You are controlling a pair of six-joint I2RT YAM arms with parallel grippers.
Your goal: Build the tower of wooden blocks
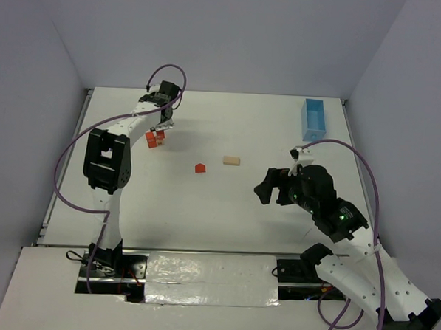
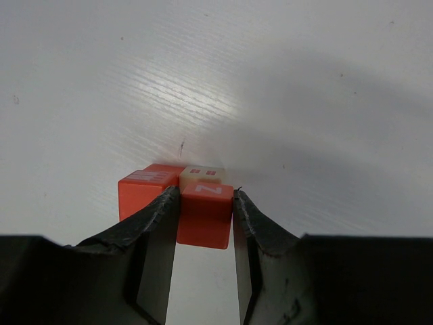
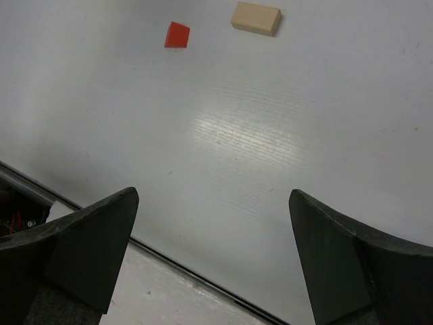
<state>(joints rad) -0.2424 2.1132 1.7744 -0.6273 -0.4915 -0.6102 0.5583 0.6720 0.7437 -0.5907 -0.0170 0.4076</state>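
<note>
left jaws clamped on red-orange cube (image 2: 203,218), tight beside two other red-orange blocks (image 2: 139,189) and tan block (image 2: 201,173), right jaws wide open above surface (image 3: 270,135), loose red block (image 3: 177,34) near tan bar (image 3: 256,18)

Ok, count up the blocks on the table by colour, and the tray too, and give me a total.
Red-orange blocks: 4 (gripped block, its two neighbours, loose one)
Pale tan blocks: 2 (one behind the gripped block, loose bar)
Light-blue tray: 1
Total: 7
</note>
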